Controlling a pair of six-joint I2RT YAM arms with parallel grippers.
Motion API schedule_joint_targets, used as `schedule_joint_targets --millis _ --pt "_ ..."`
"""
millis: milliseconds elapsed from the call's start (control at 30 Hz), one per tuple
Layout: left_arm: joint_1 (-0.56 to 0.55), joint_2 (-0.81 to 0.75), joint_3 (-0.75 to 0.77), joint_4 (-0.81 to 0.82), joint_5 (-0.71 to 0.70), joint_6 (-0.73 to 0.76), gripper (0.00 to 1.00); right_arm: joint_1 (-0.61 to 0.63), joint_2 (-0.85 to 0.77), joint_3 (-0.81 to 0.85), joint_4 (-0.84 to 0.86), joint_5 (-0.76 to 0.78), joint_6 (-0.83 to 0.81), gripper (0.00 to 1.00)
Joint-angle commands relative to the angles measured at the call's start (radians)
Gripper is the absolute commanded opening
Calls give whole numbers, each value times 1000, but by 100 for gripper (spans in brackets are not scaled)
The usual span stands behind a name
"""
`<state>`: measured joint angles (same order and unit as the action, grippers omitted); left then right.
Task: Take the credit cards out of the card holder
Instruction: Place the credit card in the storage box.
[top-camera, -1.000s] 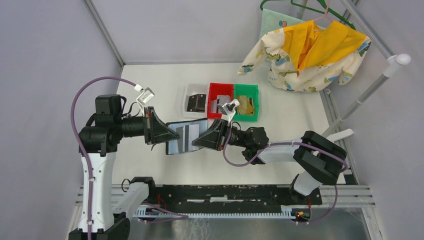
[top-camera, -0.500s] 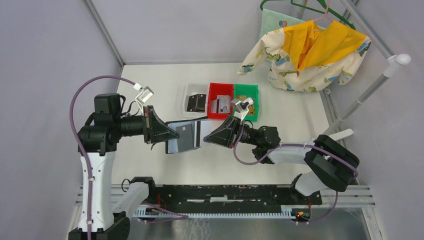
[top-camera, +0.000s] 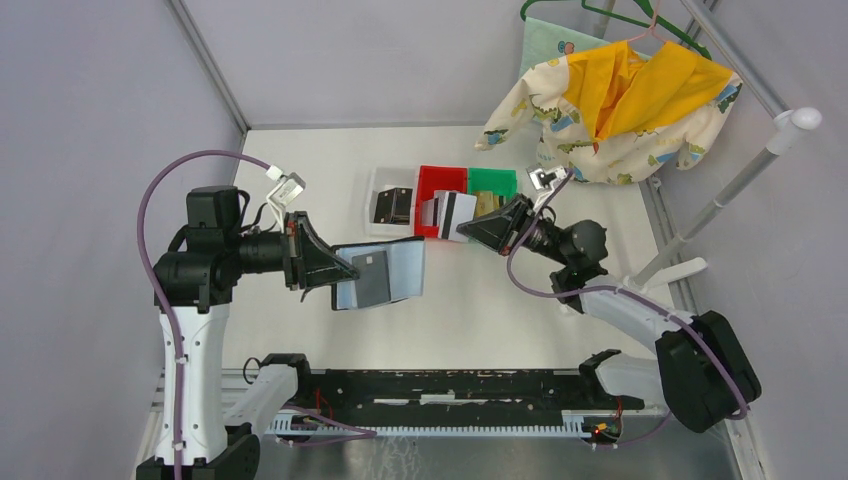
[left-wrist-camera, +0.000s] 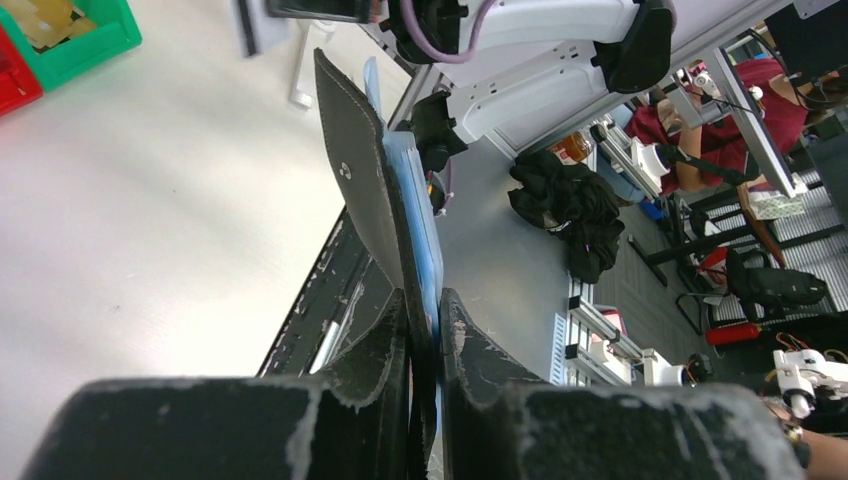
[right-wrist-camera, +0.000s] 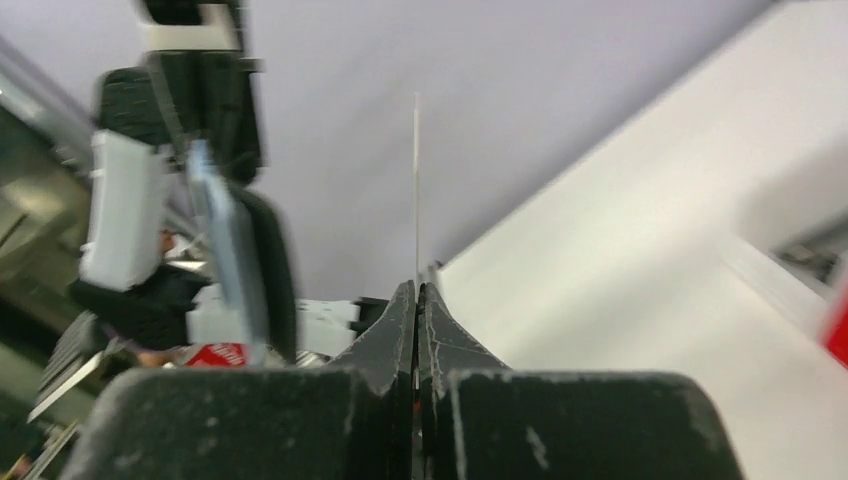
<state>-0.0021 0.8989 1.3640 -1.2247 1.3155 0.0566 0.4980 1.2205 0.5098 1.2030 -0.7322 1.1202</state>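
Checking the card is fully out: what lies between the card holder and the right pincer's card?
The red bin's front edge and a little bare table in the top view; the card holder and the card are apart.

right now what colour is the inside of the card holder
Light blue-grey; the card holder shows it best in top external.

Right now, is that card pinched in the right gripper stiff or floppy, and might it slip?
Probably stiff: the card stands dead straight, edge-on, from the right gripper. Likely light, being so thin. It could slip, since only one edge is pinched.
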Motion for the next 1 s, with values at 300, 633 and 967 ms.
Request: schedule_joint_targets --millis 300,633,967 --pt "1 -24 -1 111 -94 -113 2 -97 229 327 -840 161 -536 0" --pt "1 -37 12 115 -85 -121 2 -33 610 766 -1162 417 -659 0" --pt "1 -44 22 123 -77 -131 2 16 777 870 -1179 496 -630 0"
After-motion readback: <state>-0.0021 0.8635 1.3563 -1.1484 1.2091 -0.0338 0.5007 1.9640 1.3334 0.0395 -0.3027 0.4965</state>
